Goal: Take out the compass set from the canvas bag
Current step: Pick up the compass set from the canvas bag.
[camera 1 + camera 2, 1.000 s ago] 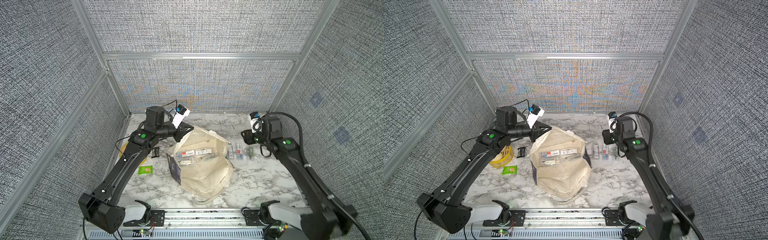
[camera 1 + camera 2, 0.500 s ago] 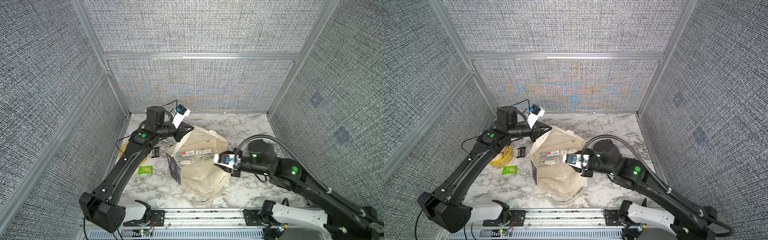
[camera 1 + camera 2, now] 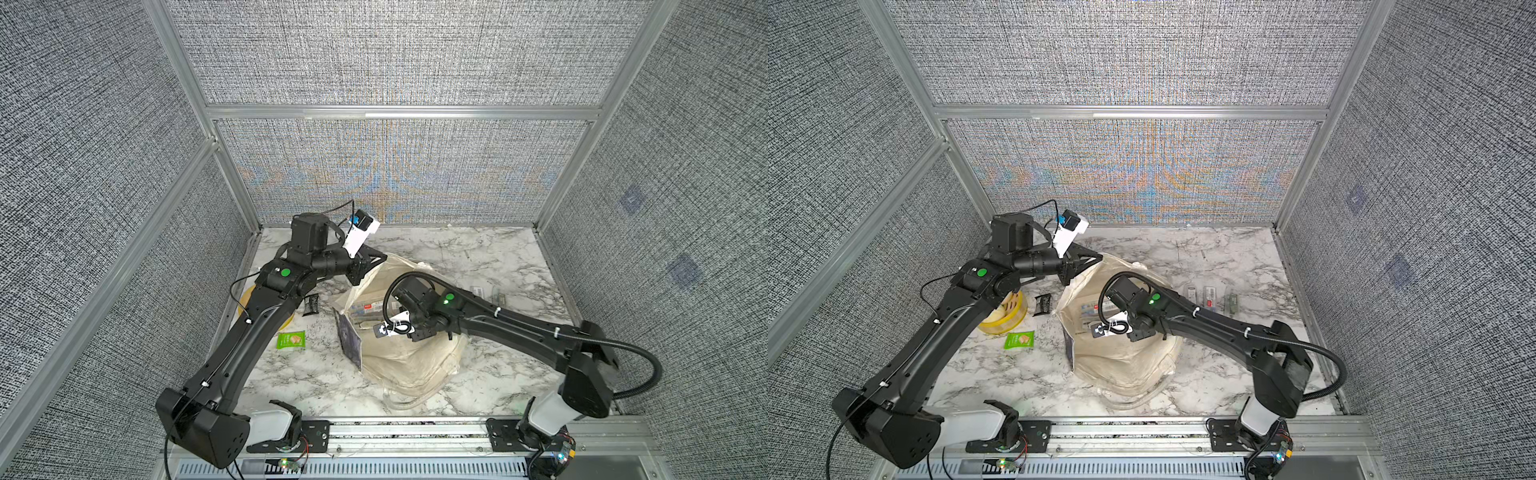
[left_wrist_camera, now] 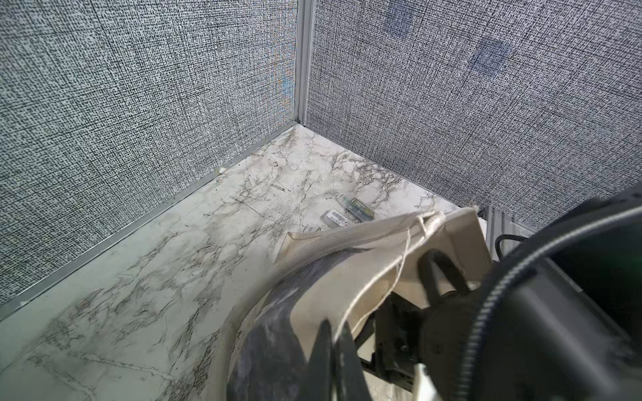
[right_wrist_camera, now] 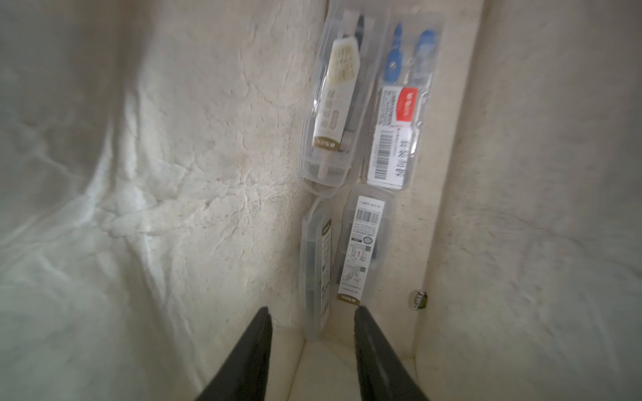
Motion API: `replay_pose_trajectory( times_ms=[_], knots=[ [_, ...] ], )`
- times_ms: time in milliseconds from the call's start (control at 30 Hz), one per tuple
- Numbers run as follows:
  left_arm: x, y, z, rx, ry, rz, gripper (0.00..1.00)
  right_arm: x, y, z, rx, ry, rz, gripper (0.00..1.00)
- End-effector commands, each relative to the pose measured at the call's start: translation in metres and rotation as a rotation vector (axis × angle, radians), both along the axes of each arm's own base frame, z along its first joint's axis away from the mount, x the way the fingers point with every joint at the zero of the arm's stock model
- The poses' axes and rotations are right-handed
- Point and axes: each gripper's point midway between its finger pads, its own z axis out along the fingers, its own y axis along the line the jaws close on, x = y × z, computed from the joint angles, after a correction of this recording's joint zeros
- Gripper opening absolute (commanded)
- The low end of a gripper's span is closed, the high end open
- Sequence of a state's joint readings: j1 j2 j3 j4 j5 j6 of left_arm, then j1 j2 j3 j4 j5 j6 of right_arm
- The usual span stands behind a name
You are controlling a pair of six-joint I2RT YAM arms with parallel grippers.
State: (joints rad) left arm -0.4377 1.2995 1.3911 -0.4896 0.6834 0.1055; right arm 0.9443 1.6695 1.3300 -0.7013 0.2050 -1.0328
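While the left gripper (image 3: 381, 259) pinches the bag (image 3: 411, 357) rim shut at frame centre, the right gripper (image 5: 311, 309) hangs open inside it over 4 clear cases (image 5: 364, 243).

clr lane inside canvas bag (image 5: 173, 156)

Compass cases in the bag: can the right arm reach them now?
Probably yes. The right tool is open inside the canvas bag, the nearest clear case just ahead; the left tool holds the rim.
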Motion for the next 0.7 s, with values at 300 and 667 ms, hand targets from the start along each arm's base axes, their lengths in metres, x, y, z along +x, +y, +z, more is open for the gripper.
replay_pose_trajectory(
  times_ms=[300, 667],
  knots=[
    [-0.004, -0.001, 0.012, -0.023, -0.047, -0.027, 0.00, 0.032, 0.002, -0.065, -0.095, -0.037, -0.022, 0.48],
    [-0.005, -0.001, 0.012, -0.024, -0.050, -0.028, 0.00, 0.059, -0.003, -0.084, -0.100, -0.159, -0.091, 0.39]
  ],
)
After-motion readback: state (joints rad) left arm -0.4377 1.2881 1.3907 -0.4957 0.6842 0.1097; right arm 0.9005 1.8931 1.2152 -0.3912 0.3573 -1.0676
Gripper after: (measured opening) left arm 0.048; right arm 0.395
